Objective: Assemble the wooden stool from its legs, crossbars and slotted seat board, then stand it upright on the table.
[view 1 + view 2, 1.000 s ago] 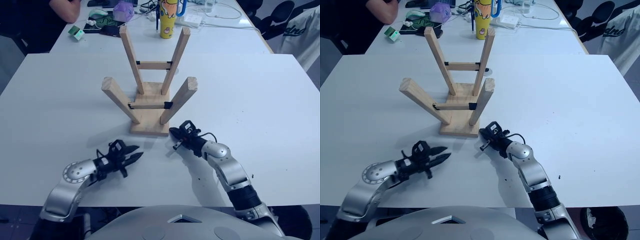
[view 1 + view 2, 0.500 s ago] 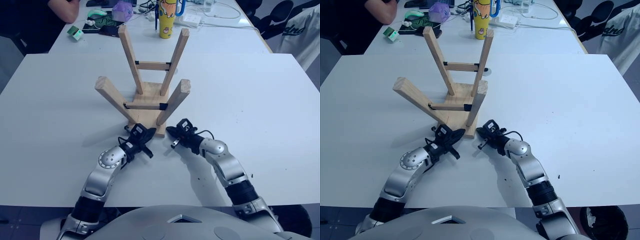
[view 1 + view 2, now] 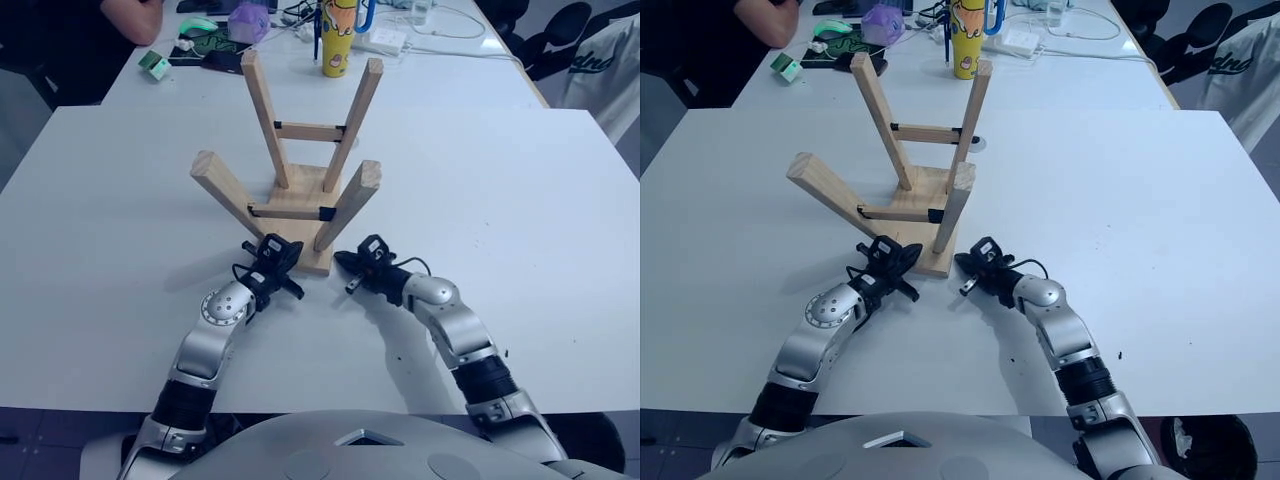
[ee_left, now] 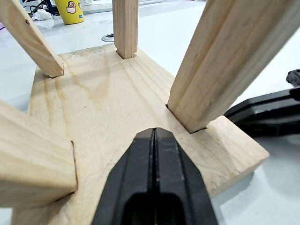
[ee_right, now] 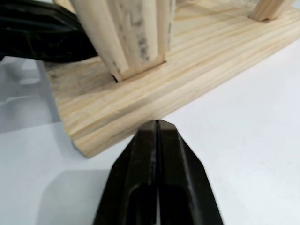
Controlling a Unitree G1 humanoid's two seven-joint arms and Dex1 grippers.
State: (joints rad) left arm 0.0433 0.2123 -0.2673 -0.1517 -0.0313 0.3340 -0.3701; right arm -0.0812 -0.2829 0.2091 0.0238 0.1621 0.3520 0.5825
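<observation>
1. Stool (image 3: 300, 190): pale, grained wood. It stands upside down near the middle of the counter (image 3: 520, 200).
2. Seat board (image 4: 108, 98): lies flat on the counter. Four legs (image 3: 225, 190) rise from its slots and splay outward.
3. Crossbars (image 3: 310, 131): two, dark at the ends. Each joins one pair of legs.
4. Left gripper (image 4: 153, 136): fingers clenched together with nothing between them. The tip is over the near part of the seat board, between the two near legs.
5. Right gripper (image 5: 157, 126): fingers pressed together, empty. The tip is low over the counter, just beside the board's near right corner.
6. Open room: bare counter lies wide to both sides of the stool, and widest to the right.
7. Edges: the counter's far edge lies just behind the stool. A yellow cup (image 3: 337, 40) and small clutter stand on the surface beyond that edge.
</observation>
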